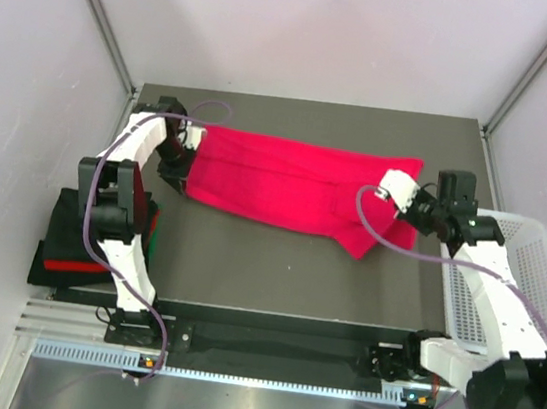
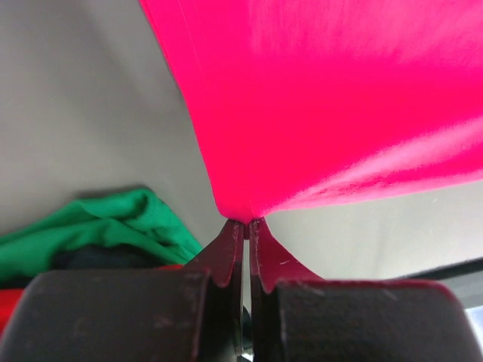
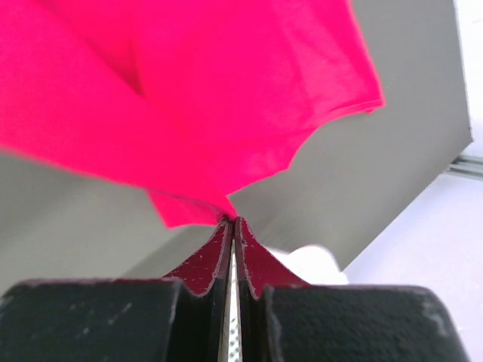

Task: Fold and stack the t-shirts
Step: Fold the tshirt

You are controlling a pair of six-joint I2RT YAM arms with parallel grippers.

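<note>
The left gripper (image 2: 245,226) has its jaws pressed together on a thin edge of the magenta shirt (image 1: 287,181). The right gripper (image 3: 232,225) is closed the same way on the opposite end. Neither shows any gap beyond the cloth itself.

From the top camera the shirt lies across the far half of the desk (image 1: 274,275) as a long band, with its long axis running from 9 to 3 o'clock. The left gripper holds the 9 o'clock end and the right gripper holds the 3 o'clock end, where a flap of cloth trails toward 5 o'clock. In both wrist views the pinched cloth rises clear of the desk at the jaws. Whether the middle rests on the surface I cannot tell.

The pile (image 1: 75,254) sits on the desk's near left corner at about 8 o'clock, just beside the left arm, and a green shirt (image 2: 113,219) shows in it. The basket (image 1: 527,268) stands at about 4 o'clock, beside the right arm.

The band looks ready for a fold along its length. It probably makes sense for the right gripper to carry its end toward the far edge and lay it down at 3 o'clock. Since the pile is on the left, the left arm is then nearer for the transfer. The loose flap could drag or bunch on the way.
</note>
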